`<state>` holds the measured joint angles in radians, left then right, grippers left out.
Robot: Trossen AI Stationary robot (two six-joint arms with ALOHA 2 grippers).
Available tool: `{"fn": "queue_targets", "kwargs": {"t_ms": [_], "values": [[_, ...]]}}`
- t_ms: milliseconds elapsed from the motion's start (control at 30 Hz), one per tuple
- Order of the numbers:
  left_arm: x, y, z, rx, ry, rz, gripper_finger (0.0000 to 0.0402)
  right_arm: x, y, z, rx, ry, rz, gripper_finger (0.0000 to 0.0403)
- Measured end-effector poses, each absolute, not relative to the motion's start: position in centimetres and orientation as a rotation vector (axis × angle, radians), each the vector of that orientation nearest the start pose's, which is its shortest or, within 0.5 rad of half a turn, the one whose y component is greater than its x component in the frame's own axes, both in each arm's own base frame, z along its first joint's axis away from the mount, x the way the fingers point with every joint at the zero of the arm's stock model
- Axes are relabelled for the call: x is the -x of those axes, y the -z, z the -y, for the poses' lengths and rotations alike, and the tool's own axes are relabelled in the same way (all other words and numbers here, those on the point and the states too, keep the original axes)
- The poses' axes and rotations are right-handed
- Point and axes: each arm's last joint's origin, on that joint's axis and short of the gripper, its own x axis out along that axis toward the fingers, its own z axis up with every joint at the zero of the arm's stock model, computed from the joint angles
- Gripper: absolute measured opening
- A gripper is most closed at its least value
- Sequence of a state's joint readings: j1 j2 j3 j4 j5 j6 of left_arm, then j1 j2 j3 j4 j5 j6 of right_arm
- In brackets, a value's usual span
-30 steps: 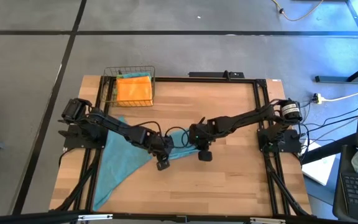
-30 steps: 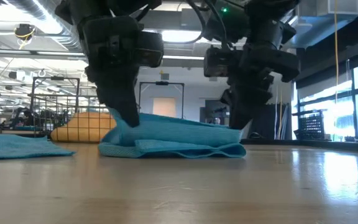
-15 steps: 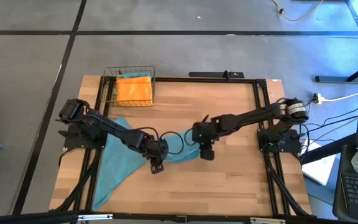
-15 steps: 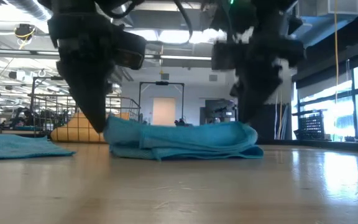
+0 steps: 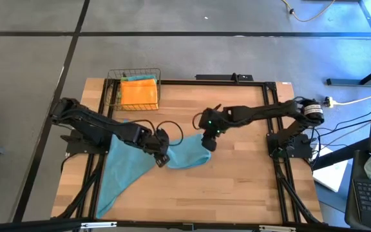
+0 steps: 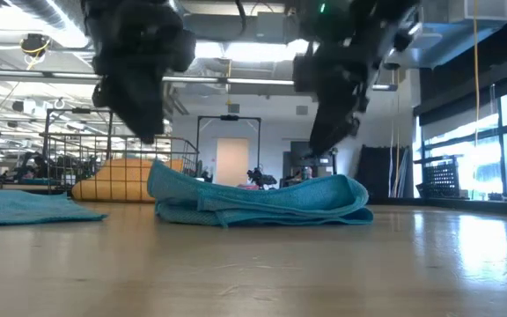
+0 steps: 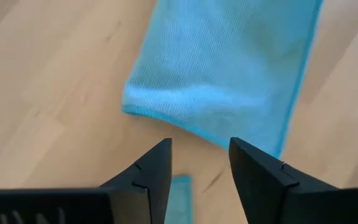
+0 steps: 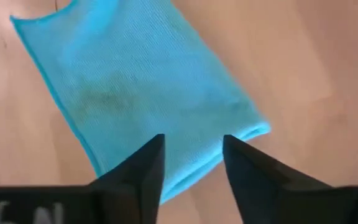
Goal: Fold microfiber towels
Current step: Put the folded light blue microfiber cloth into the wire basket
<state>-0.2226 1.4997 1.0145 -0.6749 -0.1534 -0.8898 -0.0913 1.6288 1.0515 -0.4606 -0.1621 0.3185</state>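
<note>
A wire basket (image 5: 134, 90) stands at the upper left of the wooden table (image 5: 237, 187) in the high view, holding an orange towel (image 5: 139, 92) with a sliver of lime green showing at its left edge; in the low view the same basket (image 6: 104, 167) sits at left behind the arms, its contents partly screened by the mesh. A folded teal towel (image 5: 187, 153) lies near the middle of the table, a neat rectangle with nothing gripping it. To its left, a second teal towel (image 5: 124, 171) spreads flat toward the lower left, partly covered by the left arm and the black frame rail. The left gripper (image 5: 161, 156) hangs just at the folded towel's left edge, its fingers (image 7: 148, 171) spread apart and empty above the cloth. The right gripper (image 5: 209, 143) hovers at the towel's upper right corner, fingers (image 8: 142, 165) likewise parted with nothing between them. In the low view both grippers are raised clear of the folded towel (image 6: 258, 201), their upper parts cut off by the top of the frame. Black cables loop between the arms behind the towel.
</note>
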Motion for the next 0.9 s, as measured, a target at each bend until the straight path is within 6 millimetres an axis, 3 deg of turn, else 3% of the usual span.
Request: {"fn": "queue_targets", "kwargs": {"t_ms": [233, 367, 500, 700, 900], "values": [[-25.8, -25.8, 5.0, 0.714, -0.511, -0.854, 0.0150, -30.1, -16.2, 5.5, -0.673, 0.207, -1.119, 0.0266], [-24.4, -28.1, 4.5, 0.715, -0.544, -0.699, 0.0150, -30.3, -15.4, 6.5, -0.795, 0.210, -0.988, 0.0306], [-22.8, -30.1, 4.0, 0.690, -0.527, -0.608, 0.0150, -31.3, -13.9, 6.6, -0.885, 0.236, -0.906, 0.0316], [-21.4, -31.6, 3.6, 0.701, -0.497, -0.542, 0.0150, -32.9, -11.4, 6.6, -0.929, 0.201, -0.956, 0.0310], [-20.8, -32.0, 3.5, 0.659, -0.467, -0.549, 0.0150, -33.6, -11.1, 6.1, -0.922, 0.137, -0.977, 0.0308]]}}
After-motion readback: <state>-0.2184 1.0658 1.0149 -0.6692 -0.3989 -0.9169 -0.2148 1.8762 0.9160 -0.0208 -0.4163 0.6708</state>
